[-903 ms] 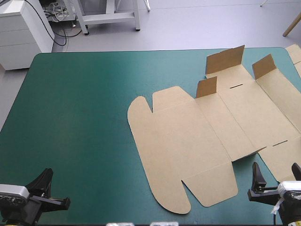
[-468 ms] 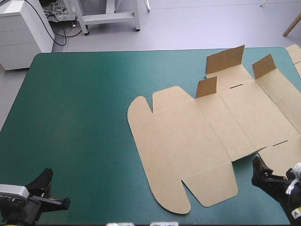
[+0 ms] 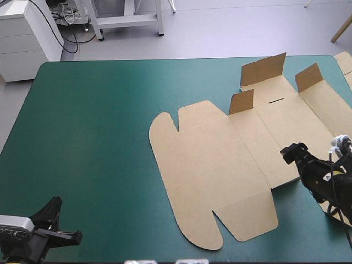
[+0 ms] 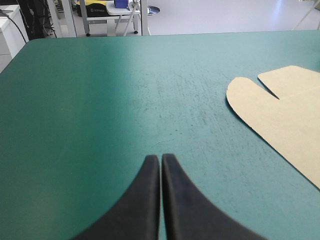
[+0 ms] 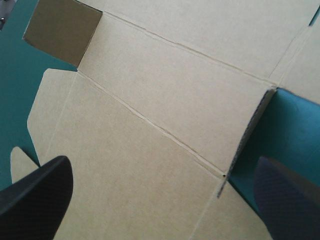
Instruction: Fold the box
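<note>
The brown box point(image 3: 220, 159) lies as a flat cut sheet on the right half of the teal-green table point(image 3: 93, 126). Three small flaps point(image 3: 263, 69) stand raised toward its far side. My right gripper point(image 3: 295, 149) hovers open over the sheet's near right part, by a notch in its edge. From the right wrist the box point(image 5: 165, 100) fills the picture under the open right gripper point(image 5: 160, 200), with creases and a raised flap point(image 5: 62, 32) ahead. My left gripper point(image 3: 52, 212) sits at the near left corner. The left gripper point(image 4: 161, 161) is shut, and the box's rounded flap point(image 4: 280, 115) lies well off to its right.
More brown board point(image 3: 344, 61) shows at the table's far right edge. Teal-green cover point(image 4: 100, 100) stretches ahead of the left gripper up to the far edge.
My right arm has moved from the table's near edge forward and over the box's near right part. The left arm and the box have stayed put.
</note>
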Available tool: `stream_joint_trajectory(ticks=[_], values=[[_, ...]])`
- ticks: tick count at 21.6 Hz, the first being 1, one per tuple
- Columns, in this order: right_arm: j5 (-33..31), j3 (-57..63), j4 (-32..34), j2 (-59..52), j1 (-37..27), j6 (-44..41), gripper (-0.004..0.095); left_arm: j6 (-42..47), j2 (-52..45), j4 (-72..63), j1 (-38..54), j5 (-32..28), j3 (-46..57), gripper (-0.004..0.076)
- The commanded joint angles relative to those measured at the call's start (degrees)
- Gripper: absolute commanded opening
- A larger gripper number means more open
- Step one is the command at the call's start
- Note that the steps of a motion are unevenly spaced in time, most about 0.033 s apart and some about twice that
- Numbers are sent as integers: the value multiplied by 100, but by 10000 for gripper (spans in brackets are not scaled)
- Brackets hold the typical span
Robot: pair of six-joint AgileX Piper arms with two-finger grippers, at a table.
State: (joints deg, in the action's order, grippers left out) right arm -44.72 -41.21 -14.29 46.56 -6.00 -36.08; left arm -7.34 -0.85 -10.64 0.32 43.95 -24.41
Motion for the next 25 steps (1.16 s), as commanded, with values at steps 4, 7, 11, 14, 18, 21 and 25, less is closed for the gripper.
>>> stream_joint_trajectory(ticks=[4,7,11,14,18,21,25], values=[[-584,-207,366,1167,2,-1431,855,0,-71,-114,9,-426,-119,-8],[-314,-207,521,1319,-25,-1479,838,0,-71,-114,9,-426,-119,-8],[-203,-207,862,1897,-25,-1494,838,0,-71,-114,9,-426,-119,-8],[-22,-207,877,2093,-25,-1494,827,0,-71,-114,9,-426,-119,-8],[13,-207,744,2306,-25,-1457,354,11,-71,-114,9,-426,-119,-8],[25,-207,632,2301,-25,-1526,-5,11,-71,-114,9,-426,-119,-8],[-62,-207,632,2301,-25,-1440,-21,-2,-71,-114,9,-426,-119,-8]])
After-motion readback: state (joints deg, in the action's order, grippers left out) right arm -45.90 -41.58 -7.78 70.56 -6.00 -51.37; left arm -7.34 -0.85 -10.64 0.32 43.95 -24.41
